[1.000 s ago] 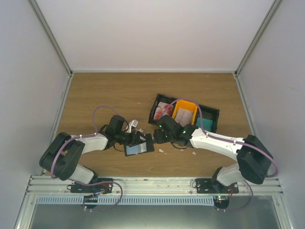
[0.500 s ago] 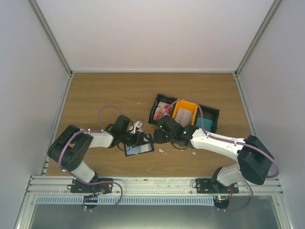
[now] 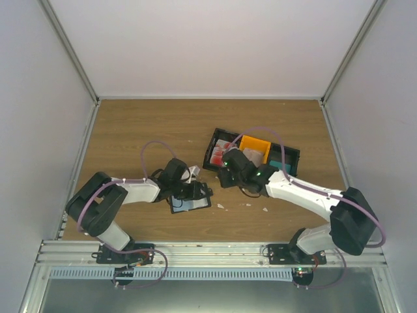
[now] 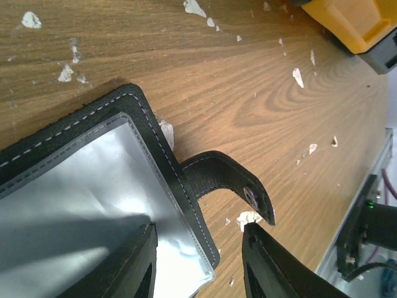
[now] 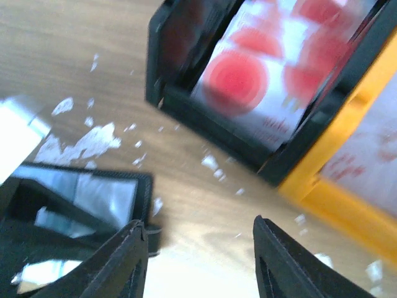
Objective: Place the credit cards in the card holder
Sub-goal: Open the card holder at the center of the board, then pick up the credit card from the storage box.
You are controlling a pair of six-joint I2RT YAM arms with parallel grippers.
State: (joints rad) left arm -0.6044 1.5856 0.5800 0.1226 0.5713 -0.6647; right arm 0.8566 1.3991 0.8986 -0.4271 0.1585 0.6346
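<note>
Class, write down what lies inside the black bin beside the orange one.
Red-and-white credit cards lie inside the black bin, blurred in the right wrist view. How many are stacked, and what lies beneath them, is hidden.

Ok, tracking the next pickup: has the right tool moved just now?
Yes: right tool went up toward the black bin.

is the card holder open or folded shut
Open: the card holder lies spread flat, clear-pocket inside facing up, clasp tab unfastened.
</note>
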